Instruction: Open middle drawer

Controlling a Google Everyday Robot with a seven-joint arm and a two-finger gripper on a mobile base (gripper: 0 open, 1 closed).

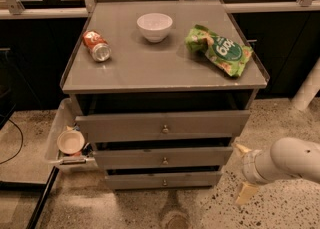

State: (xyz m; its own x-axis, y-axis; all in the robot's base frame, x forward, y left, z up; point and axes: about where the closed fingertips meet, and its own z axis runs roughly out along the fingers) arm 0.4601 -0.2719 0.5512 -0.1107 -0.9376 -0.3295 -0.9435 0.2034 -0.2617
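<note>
The grey cabinet [125, 73] has three flat-fronted drawers, each with a small round knob. The middle drawer [200, 157] has its knob [164, 161] at centre, and its front stands slightly out, with a dark gap above it. The taller top drawer [120, 125] sits above it and the slim bottom drawer [130, 180] below. My gripper [239, 174] is at the lower right, just off the right end of the middle drawer and apart from it. Its two beige fingers [247, 193] are spread open and empty, well to the right of the knob.
On the cabinet top lie a red soda can [97, 46], a white bowl [154, 26] and a green chip bag [220, 49]. A clear side bin [56, 132] holding a small bowl [70, 141] hangs at the left. A white post [307, 90] stands at the right, and a cable [15, 143] lies on the floor at the left.
</note>
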